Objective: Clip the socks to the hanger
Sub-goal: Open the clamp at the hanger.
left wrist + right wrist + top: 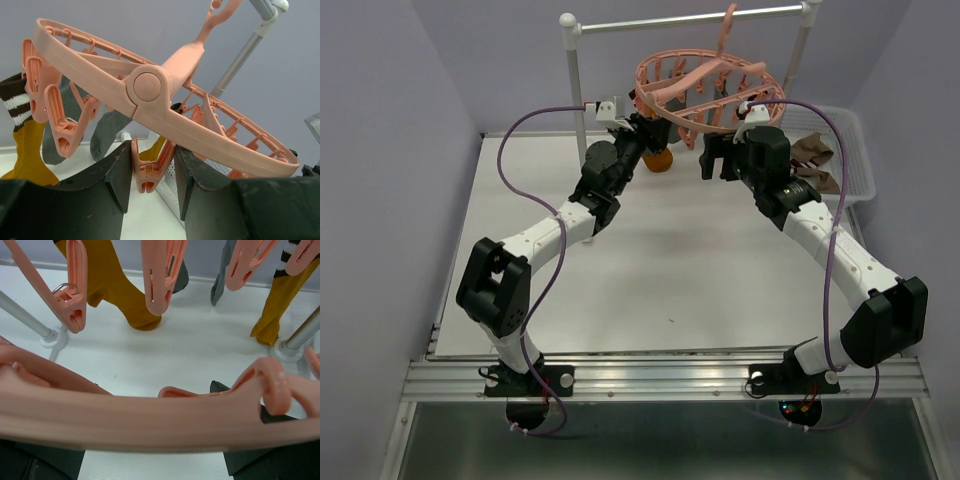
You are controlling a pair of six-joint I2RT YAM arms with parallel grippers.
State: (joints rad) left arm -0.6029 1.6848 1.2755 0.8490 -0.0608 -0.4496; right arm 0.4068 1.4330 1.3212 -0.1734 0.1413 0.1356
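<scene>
The left jaws [152,187] pinched a dangling clip [146,172] of the pink hanger [90,70], probably to open it. The right jaws [155,462] stood spread, the hanger crossing just before them.

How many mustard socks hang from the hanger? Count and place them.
2. One mustard sock hangs upper left in the right wrist view; the striped-cuff sock hangs at far right. Others may be hidden.

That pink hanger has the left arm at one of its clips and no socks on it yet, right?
Not quite: a mustard sock and a grey sock already hang from the hanger, as the left wrist view shows. The left end effector is indeed at a clip.
</scene>
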